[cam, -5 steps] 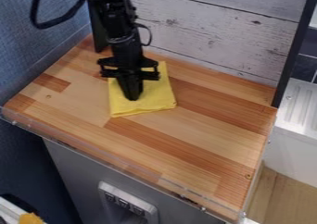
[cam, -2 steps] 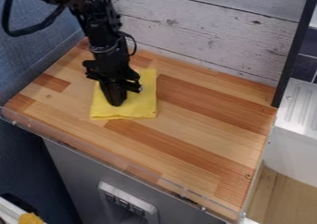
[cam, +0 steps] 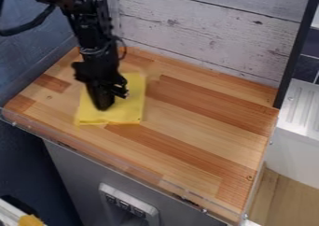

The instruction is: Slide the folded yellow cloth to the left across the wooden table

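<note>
Toward 10 o'clock on the bench, pincer points down onto yellow cloth, touching it; can't tell if wide or narrow. Cloth lies flat around it. Whitewashed plank wall at 12 o'clock.

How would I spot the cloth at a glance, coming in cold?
Find the striped wooden worktop against the pale plank wall. On its left part, under the black gripper, lies the cloth: flat, roughly square, and plain bright yellow against the brown wood.
</note>
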`<state>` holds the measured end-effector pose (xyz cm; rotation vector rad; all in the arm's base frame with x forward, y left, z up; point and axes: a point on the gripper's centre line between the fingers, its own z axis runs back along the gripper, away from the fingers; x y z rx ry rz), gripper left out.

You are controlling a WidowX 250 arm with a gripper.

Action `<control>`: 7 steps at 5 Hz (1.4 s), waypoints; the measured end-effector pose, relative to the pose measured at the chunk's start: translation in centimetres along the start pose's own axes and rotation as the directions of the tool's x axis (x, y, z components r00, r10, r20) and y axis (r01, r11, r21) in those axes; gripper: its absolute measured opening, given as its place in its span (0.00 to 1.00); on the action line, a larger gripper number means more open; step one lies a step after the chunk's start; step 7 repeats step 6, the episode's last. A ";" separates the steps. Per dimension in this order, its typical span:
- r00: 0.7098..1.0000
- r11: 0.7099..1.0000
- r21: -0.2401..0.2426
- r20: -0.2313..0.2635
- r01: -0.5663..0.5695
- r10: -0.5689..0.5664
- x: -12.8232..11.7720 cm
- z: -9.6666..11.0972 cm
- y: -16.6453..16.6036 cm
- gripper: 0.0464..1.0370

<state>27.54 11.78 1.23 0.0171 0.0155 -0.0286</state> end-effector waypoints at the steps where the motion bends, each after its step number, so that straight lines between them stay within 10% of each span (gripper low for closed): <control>1: 1.000 1.000 0.004 -0.029 -0.011 0.011 -0.1 1.7 -0.9 0.47; 3: 0.999 1.000 0.005 -0.027 -0.019 0.020 1.0 5.5 -6.2 0.95; 7: 0.999 1.000 -0.001 0.016 -0.029 0.029 2.9 9.9 -15.0 0.96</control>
